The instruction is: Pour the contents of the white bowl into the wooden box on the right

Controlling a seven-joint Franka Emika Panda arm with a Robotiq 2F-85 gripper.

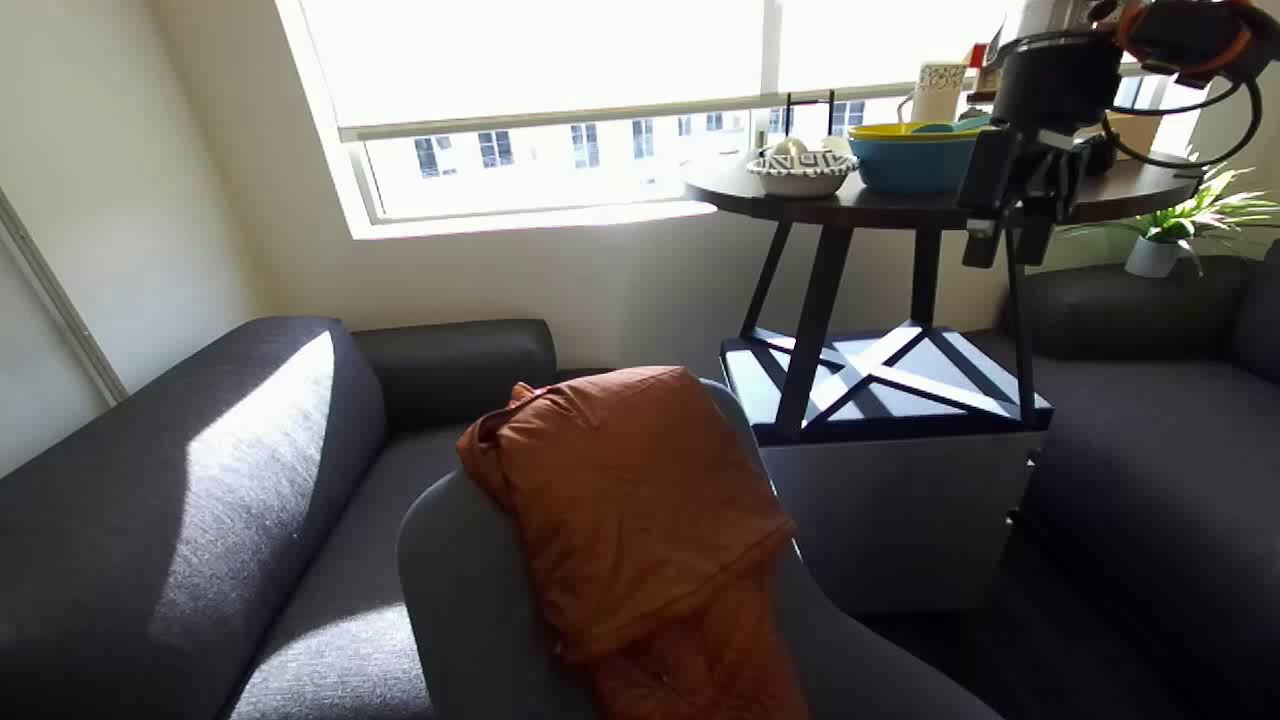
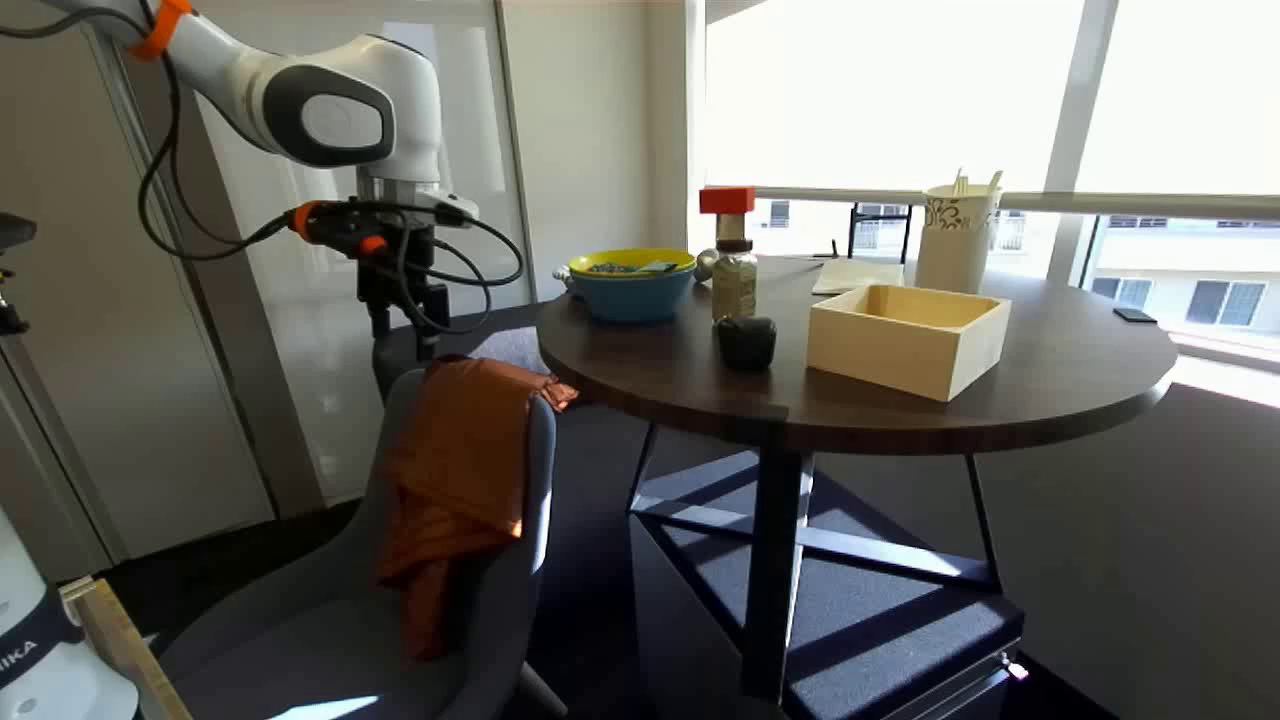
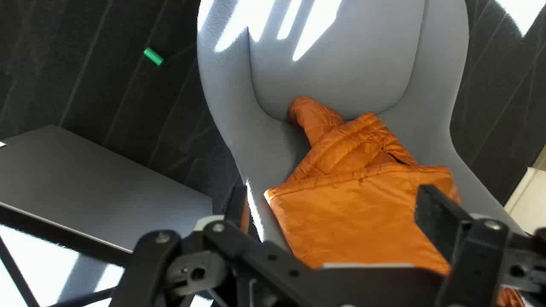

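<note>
The white bowl, whitish with a dark pattern, stands near the table edge in an exterior view and holds pale rounded items. In the other view only a sliver shows behind the blue-green bowl. The wooden box is low, pale and open-topped on the table's right side; inside, only bare wall shows. It is partly hidden behind my gripper's arm parts in an exterior view. My gripper hangs pointing down beside the table, above the chair. In the wrist view my gripper is open with nothing between its fingers.
A blue-green bowl with a yellow inside, a red-capped bottle, a black object and a tall patterned cup stand on the round table. An orange jacket lies over the grey chair below my gripper.
</note>
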